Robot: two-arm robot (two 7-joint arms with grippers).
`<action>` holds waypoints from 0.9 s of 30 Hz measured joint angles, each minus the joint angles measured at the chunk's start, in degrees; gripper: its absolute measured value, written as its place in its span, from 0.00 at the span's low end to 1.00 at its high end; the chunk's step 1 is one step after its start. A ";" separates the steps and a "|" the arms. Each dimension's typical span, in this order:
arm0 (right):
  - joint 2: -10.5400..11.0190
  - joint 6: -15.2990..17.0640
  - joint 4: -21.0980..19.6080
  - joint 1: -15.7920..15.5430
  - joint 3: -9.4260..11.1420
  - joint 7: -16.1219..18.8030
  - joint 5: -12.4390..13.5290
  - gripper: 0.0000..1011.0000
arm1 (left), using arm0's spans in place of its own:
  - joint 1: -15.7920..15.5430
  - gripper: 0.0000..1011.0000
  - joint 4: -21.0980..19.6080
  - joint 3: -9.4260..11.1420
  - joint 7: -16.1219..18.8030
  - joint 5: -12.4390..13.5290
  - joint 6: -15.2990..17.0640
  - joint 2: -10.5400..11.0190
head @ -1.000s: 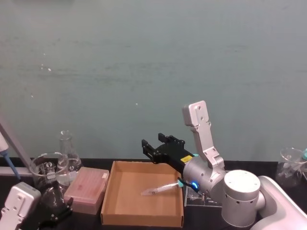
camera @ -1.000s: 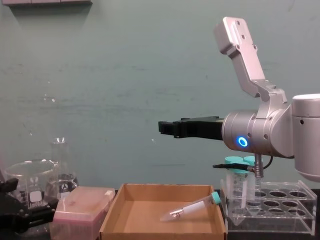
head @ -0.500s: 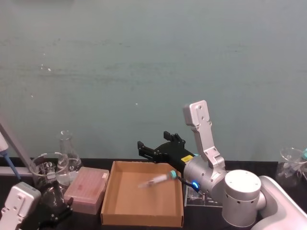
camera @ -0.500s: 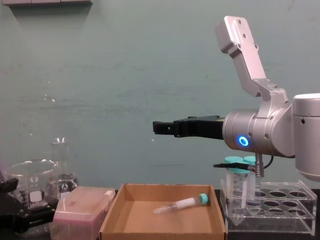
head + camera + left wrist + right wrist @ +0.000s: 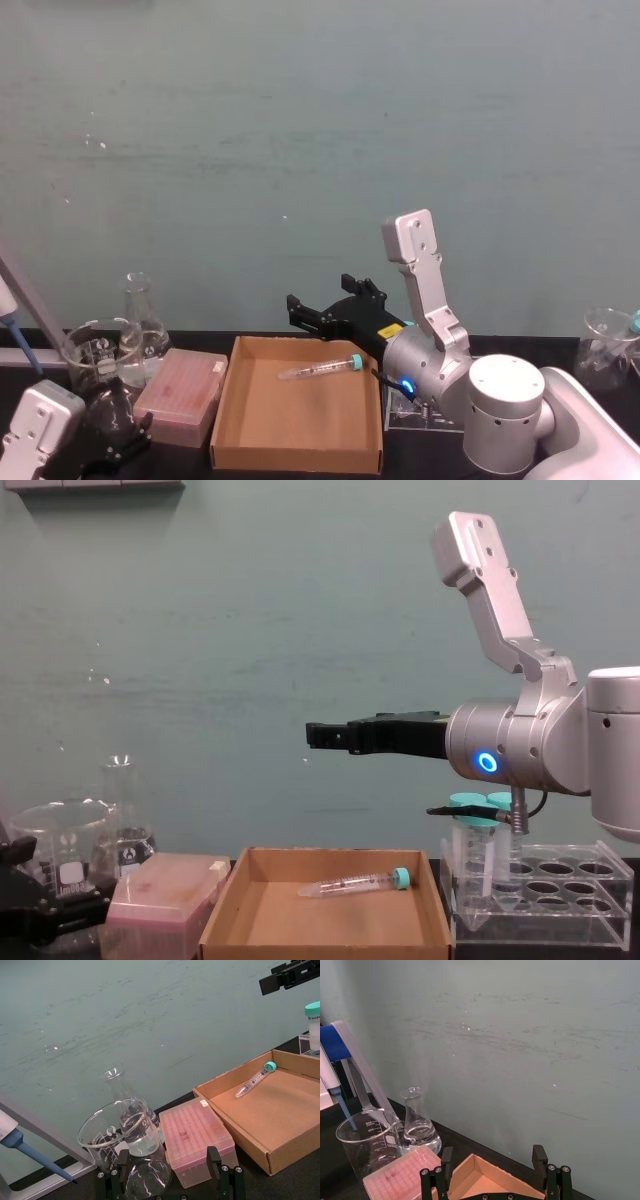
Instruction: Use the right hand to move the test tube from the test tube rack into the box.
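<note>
Half a second ago the slim clear plastic test tube with the small teal cap (image 5: 355, 884) was a tilted blur above the floor of the shallow brown cardboard box (image 5: 325, 935). It has now come to rest, flat on that floor and close to the far wall. Its cap points toward the rack side and its conical tip toward the pink box side. It is the only tube in the box, and nothing else lies beside it.

The black two-finger right hand (image 5: 315, 735) hangs well above the box, level and reaching toward the robot's left, where it was half a second ago. The right wrist view shows its two fingers spread wide with nothing between them.

Just beside the box on the robot's right stands one clear acrylic test tube rack (image 5: 560, 900). Two wider tubes with larger teal caps (image 5: 470, 850) stand upright in it.

On the other side, close against the box, sits one pink translucent plastic box (image 5: 160, 890). Past it stand one glass beaker (image 5: 60, 850) and one conical glass flask (image 5: 122, 815).

The left gripper (image 5: 167, 1165) is parked low by that glassware, its fingers apart.
</note>
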 joint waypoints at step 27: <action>0.05 -3.09 -1.52 -0.94 1.04 -1.50 -1.60 0.99 | 0.00 0.99 0.00 0.00 0.00 0.00 0.00 0.00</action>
